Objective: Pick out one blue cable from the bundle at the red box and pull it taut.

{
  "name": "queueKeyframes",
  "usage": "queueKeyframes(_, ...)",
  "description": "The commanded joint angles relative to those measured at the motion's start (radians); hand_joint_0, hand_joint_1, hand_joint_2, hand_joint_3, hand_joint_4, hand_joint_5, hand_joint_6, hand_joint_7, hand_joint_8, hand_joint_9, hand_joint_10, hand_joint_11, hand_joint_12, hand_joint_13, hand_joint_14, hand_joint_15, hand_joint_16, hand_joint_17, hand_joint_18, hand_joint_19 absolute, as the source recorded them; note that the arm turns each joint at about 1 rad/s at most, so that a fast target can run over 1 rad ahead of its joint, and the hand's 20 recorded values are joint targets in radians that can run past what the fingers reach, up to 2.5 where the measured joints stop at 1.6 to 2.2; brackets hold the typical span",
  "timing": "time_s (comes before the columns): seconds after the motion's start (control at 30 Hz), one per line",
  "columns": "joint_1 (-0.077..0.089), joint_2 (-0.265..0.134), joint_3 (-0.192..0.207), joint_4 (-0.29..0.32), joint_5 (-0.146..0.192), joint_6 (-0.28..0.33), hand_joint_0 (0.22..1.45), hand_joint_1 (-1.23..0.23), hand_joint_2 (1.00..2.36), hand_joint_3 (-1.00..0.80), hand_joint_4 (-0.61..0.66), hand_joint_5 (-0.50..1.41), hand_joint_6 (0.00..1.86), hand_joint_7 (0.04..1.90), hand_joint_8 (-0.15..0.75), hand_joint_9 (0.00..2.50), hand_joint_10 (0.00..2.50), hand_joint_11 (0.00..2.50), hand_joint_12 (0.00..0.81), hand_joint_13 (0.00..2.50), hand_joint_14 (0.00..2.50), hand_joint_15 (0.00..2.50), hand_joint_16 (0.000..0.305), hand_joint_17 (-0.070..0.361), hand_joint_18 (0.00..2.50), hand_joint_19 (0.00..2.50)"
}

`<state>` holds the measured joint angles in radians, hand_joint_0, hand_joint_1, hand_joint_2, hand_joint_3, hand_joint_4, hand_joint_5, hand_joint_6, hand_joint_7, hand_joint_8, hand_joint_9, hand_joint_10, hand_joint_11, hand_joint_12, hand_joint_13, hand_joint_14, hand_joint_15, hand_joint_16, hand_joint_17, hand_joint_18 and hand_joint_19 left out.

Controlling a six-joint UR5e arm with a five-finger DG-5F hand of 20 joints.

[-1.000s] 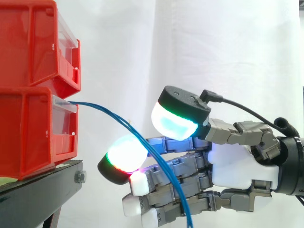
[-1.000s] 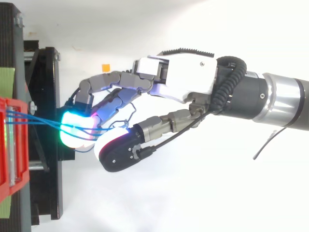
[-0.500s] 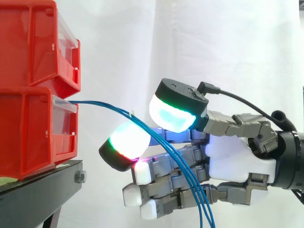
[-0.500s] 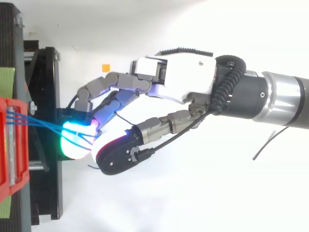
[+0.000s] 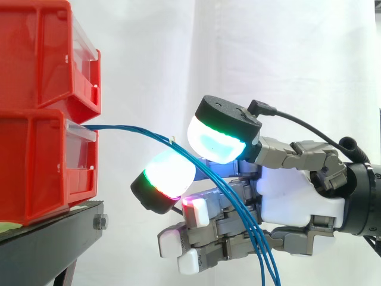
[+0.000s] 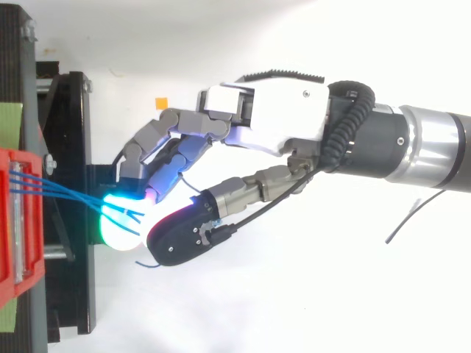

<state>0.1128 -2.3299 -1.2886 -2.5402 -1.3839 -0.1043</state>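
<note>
Cables, perhaps three, between fingers; two bins

Your side camera sits close, level with the bins, looking across their front toward the curtain. Your top camera looks straight down, bins at its left edge. Both share the bins' front, the cables leaving it, and the hand beside.

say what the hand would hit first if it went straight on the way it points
Likely the front of the lower red bin, level with the hand; its lower part could meet the black stand instead.
</note>
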Motion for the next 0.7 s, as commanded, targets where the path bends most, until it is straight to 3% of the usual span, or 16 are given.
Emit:
queueKeyframes(0.0,-0.001,0.000,0.000,0.000,-0.004,0.000,0.59,-0.64,1.02,-0.29,-0.01,-0.17,0.96,0.66,0.215,0.99,0.02,0.88,0.324,0.78,0.02,0.53,0.038,0.086,0.57,0.58)
queueKeyframes(0.17,-0.002,0.001,0.002,0.001,-0.007,0.000,0.60,-0.66,1.02,-0.29,-0.01,-0.17,0.97,0.64,0.206,1.04,0.02,0.95,0.326,0.81,0.02,0.56,0.039,0.087,0.60,0.59)
queueKeyframes(0.53,-0.005,0.001,0.002,0.000,-0.012,0.000,0.58,-0.69,1.00,-0.48,0.04,-0.14,0.95,0.69,0.205,1.15,0.03,0.99,0.328,0.88,0.02,0.58,0.039,0.088,0.66,0.60)
queueKeyframes(0.67,-0.005,0.001,0.000,0.000,-0.018,0.000,0.59,-0.71,1.01,-0.43,0.00,-0.13,0.95,0.73,0.209,1.21,0.03,1.01,0.326,0.92,0.02,0.59,0.039,0.087,0.69,0.61)
